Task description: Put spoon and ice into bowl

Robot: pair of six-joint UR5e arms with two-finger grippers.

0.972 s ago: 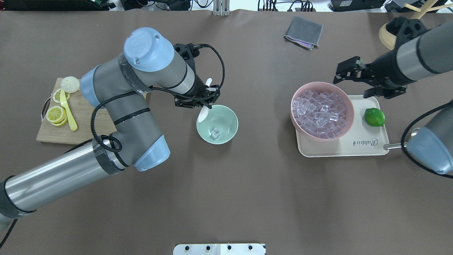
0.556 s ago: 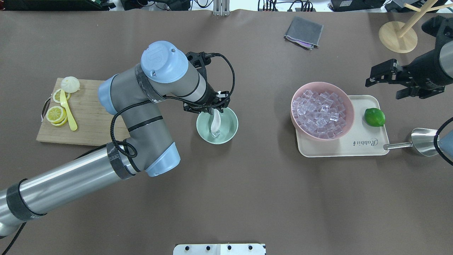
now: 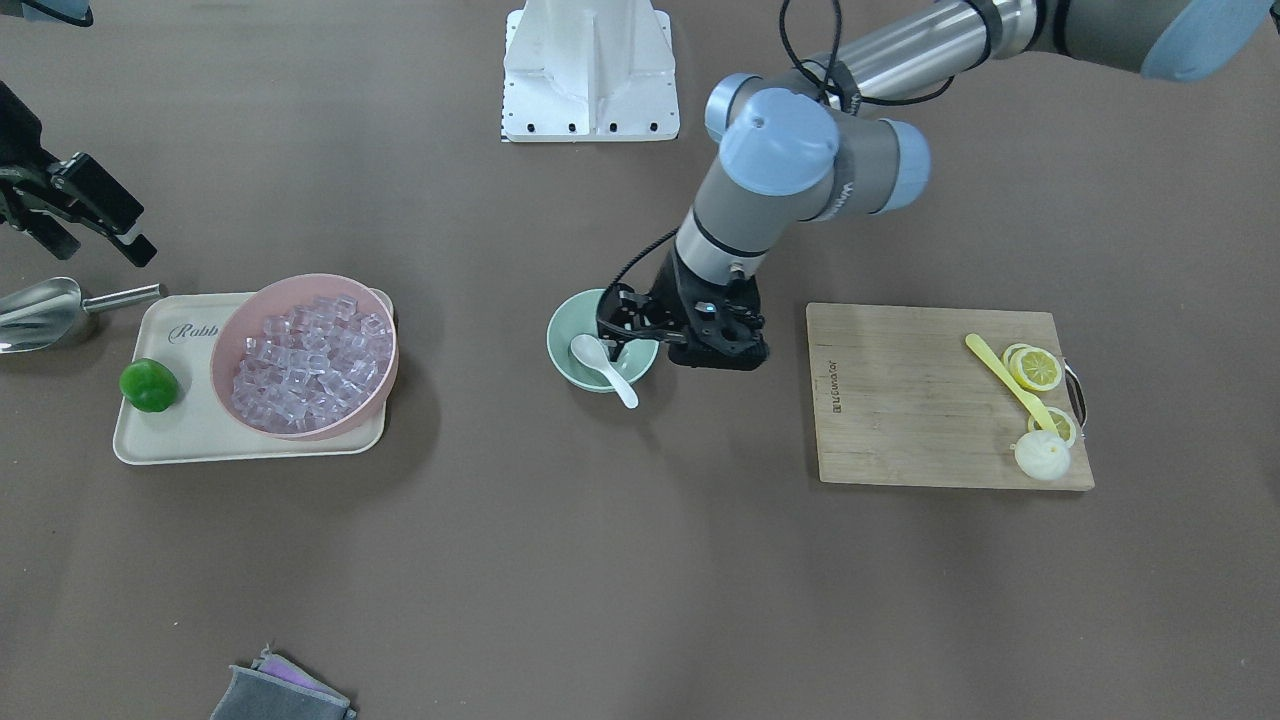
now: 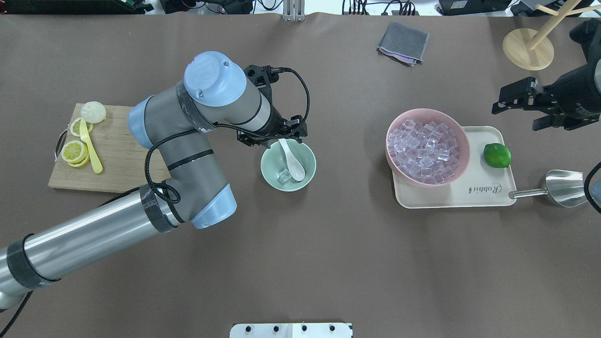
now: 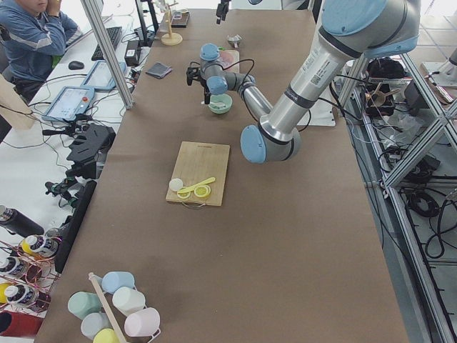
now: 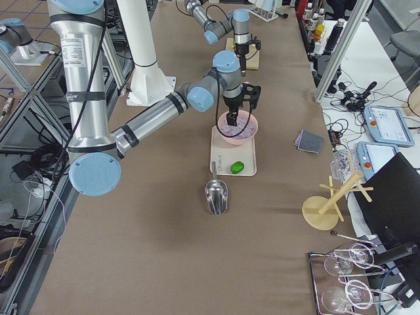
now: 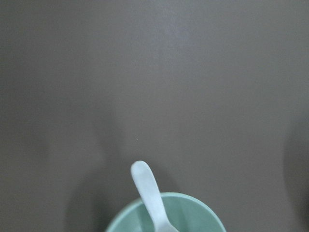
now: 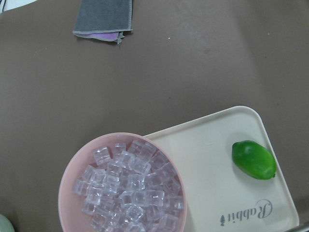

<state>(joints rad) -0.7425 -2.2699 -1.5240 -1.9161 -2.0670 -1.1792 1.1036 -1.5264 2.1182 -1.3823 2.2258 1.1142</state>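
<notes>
Status of fingers and task items, station by station.

Left fingers point(image 4: 296, 132): spread wide and holding nothing. Positioned just above the rim of the bowl point(image 4: 271, 159), on the side away from the right fingers.

Right fingers point(image 4: 515, 94): spread, holding nothing, raised off the surface point(image 4: 328, 244), well apart from the left fingers.

Spoon point(image 4: 292, 162): free of the left fingers and just below them. Scoop down inside the bowl, handle leaning on the rim, tip past the edge.

Ice point(image 4: 284, 176): one clear cube on the bowl floor, right beside the spoon scoop; contact between the two not resolvable.

Bowl: upright on the surface, partly under the left fingers.

Pink bowl point(image 3: 235, 320): filled with more clear cubes, between the two sets of fingers, much nearer the right ones. Seated on the end of the tray point(image 4: 479, 188) toward the left fingers.

Lime point(image 4: 496, 155): on the tray, beyond the pink bowl as seen from the left fingers.

Metal scoop point(image 4: 563, 188): on the surface, just beside the tray, farther still from the left fingers.

Cutting board point(image 4: 112, 164): on the far side of the left fingers from the bowl. Carrying lemon slices point(image 4: 75, 151), yellow utensil point(image 4: 89, 145) and white bun point(image 4: 93, 111) at the end farthest from those fingers.

Grey cloth point(image 4: 403, 42): folded, on the surface, apart from both sets of fingers.
</notes>
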